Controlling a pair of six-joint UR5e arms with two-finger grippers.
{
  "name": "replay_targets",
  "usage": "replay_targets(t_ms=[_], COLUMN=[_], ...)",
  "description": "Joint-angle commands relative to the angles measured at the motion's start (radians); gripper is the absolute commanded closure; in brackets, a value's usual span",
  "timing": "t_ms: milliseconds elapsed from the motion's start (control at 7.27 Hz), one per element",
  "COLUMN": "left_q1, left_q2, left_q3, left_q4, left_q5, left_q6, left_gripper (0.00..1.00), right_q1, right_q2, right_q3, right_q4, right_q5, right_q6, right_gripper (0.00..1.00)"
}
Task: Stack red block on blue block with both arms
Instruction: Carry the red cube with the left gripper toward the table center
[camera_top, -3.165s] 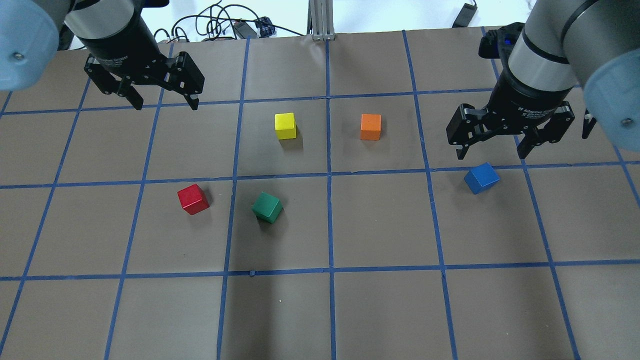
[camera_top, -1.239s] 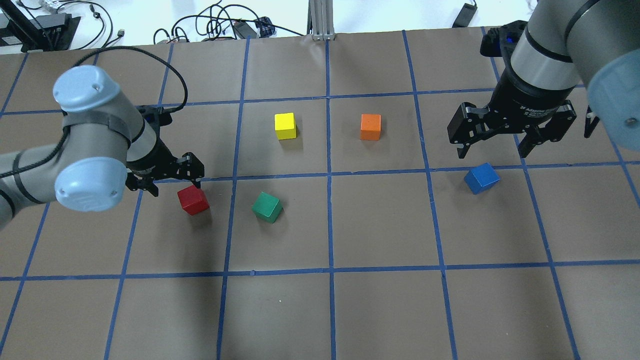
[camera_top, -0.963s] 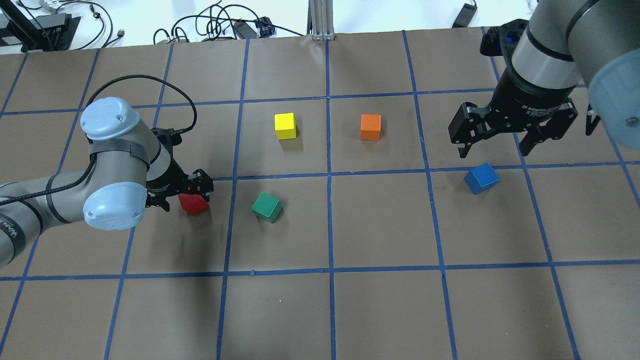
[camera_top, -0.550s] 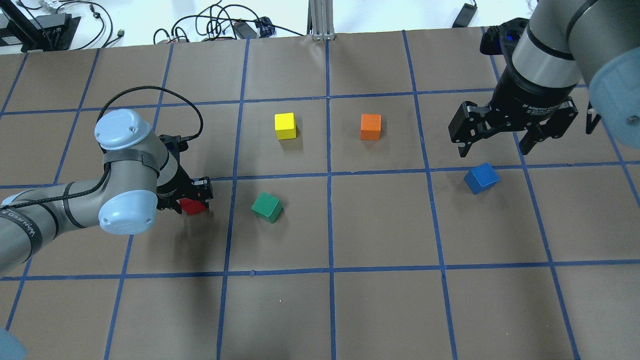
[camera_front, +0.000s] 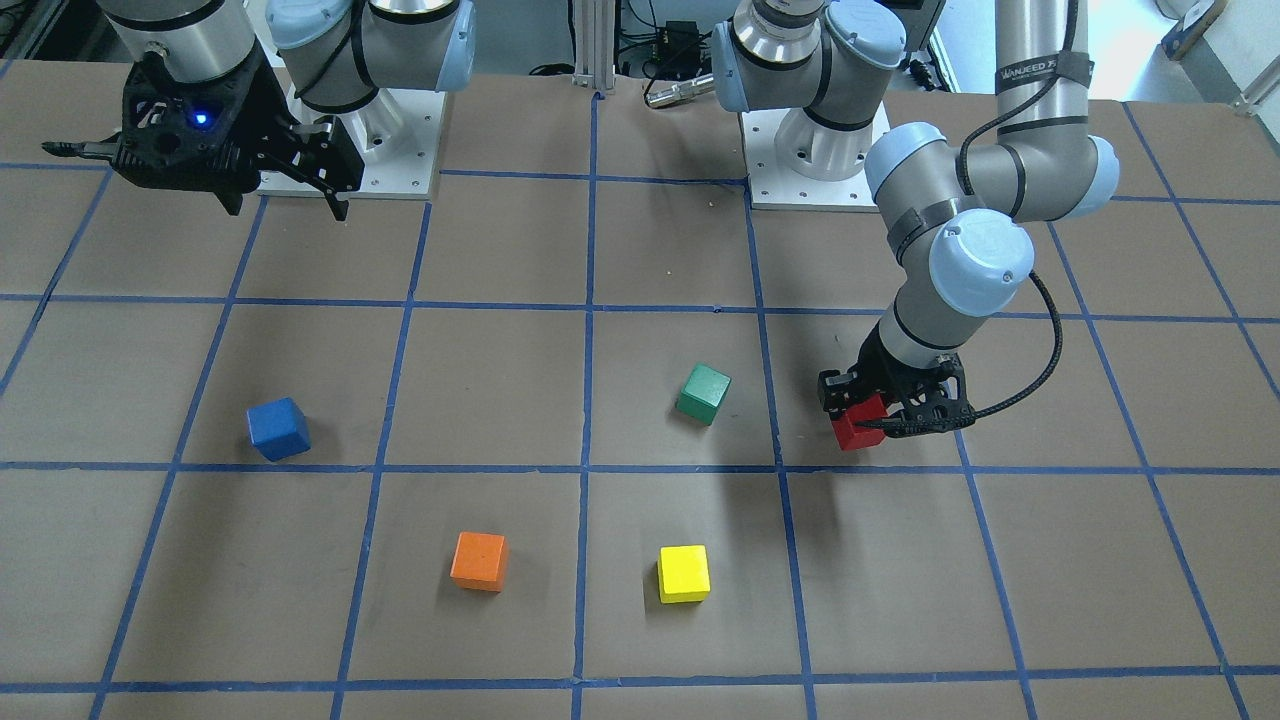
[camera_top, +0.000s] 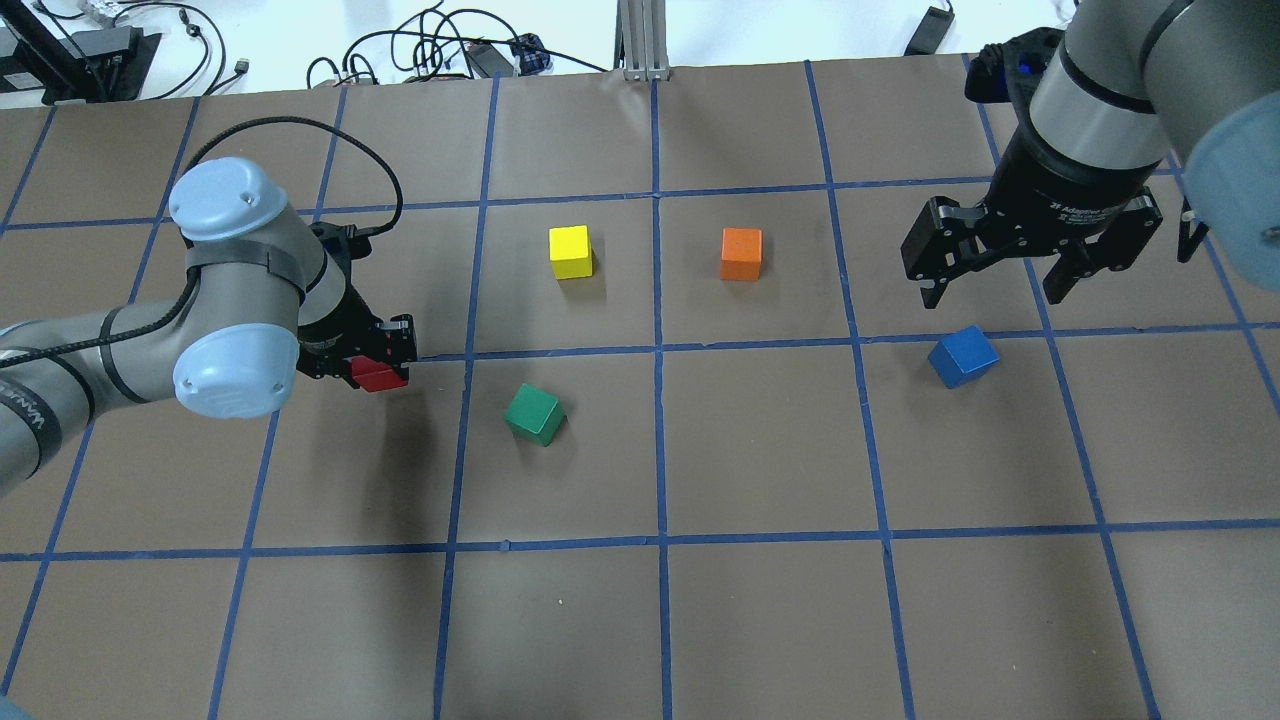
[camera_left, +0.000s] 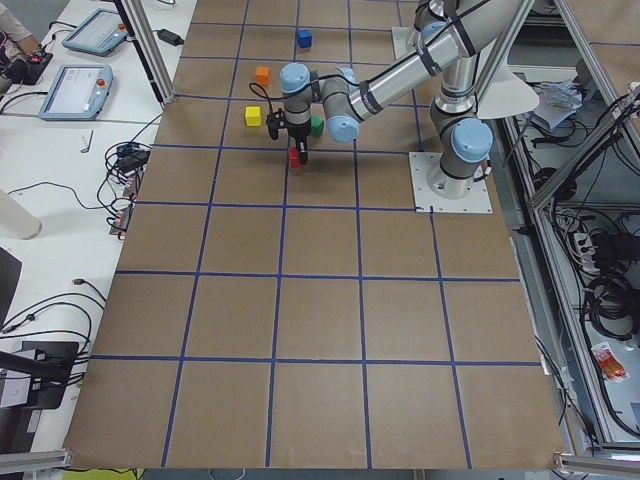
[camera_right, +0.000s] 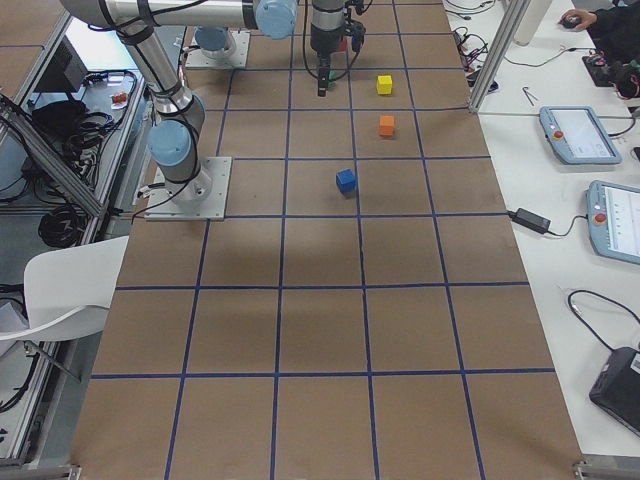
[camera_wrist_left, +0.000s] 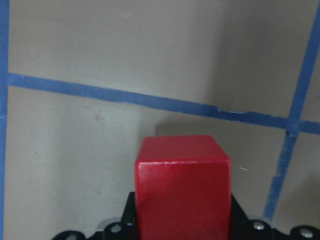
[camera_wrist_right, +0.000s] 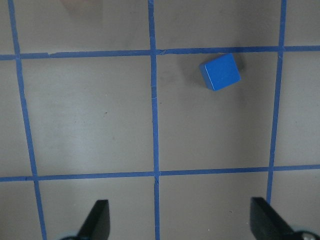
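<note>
My left gripper (camera_top: 368, 362) is shut on the red block (camera_top: 378, 377) and holds it just above the table, with its shadow on the paper below. The red block fills the bottom of the left wrist view (camera_wrist_left: 182, 185) and shows in the front view (camera_front: 856, 430) between the black fingers. The blue block (camera_top: 963, 356) lies alone on the table at the right, also in the right wrist view (camera_wrist_right: 220, 71). My right gripper (camera_top: 994, 296) hangs open and empty, high above the table and a little beyond the blue block.
A green cube (camera_top: 535, 414) lies just right of the red block. A yellow cube (camera_top: 570, 252) and an orange cube (camera_top: 741, 254) sit farther back near the middle. Blue tape lines grid the brown table. Cables lie beyond the far edge.
My left arm came down from the far left onto the red block, shut on it and raised it slightly, shifting it toward the far side. My right gripper barely moved.
</note>
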Motion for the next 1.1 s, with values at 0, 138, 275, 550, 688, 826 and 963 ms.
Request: replay_targets(t_ms=[0, 138, 275, 550, 688, 826, 963], left_q1=[-0.204, -0.319, -0.375, -0.442, -0.458, -0.493, -0.502], left_q2=[-0.032, -0.073, -0.113, -0.197, -0.242, -0.27, -0.294], left_q3=[0.147, 0.22, 0.269, 0.301, 0.301, 0.302, 0.301], left_q4=[-0.067, -0.074, -0.068, -0.015, 0.051, 0.053, 0.055], left_q5=[-0.015, -0.013, -0.012, -0.039, -0.05, -0.041, -0.036], left_q6=[-0.001, -0.024, -0.094, -0.278, -0.318, -0.329, -0.328], left_gripper=[1.0, 1.0, 1.0, 1.0, 1.0, 1.0, 0.94], right_q1=[0.001, 0.001, 0.001, 0.001, 0.001, -0.001, -0.002], right_q2=[-0.011, -0.014, -0.022, -0.03, -0.03, -0.03, -0.027], right_q3=[0.0, 0.0, 0.003, 0.01, 0.012, 0.014, 0.014], right_q4=[-0.01, -0.007, -0.002, 0.006, -0.005, -0.005, -0.01], right_q5=[0.0, -0.002, -0.003, -0.003, -0.003, -0.003, -0.002], right_q6=[0.0, 0.002, 0.003, 0.006, 0.003, 0.003, 0.0], right_gripper=[0.0, 0.0, 0.0, 0.0, 0.0, 0.0, 0.0])
